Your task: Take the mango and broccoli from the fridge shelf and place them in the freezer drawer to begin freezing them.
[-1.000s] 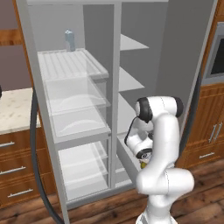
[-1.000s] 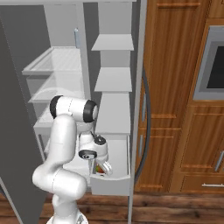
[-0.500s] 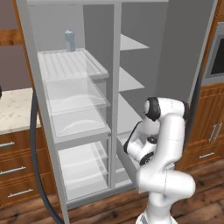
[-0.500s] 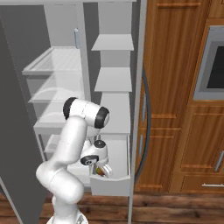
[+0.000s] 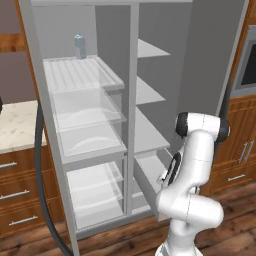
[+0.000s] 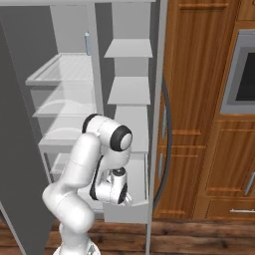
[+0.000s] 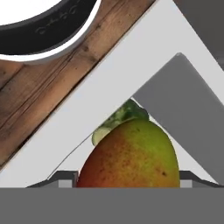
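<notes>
Mango (image 7: pixel 131 155): close under the hand, over the drawer (image 7: pixel 109 94), near its corner.
Broccoli (image 7: pixel 120 116): just behind the mango, inside the drawer.
Gripper (image 6: pixel 119 191): low at the drawer's front edge; I cannot tell whether it grips the mango.
Handling: likely firm, smooth, slippery; best held across its widest middle.
Shelf (image 5: pixel 80 75): bears a small can (image 5: pixel 79 46).

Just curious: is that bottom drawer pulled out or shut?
Pulled out: the freezer drawer juts forward from the fridge, with the mango above it.
</notes>
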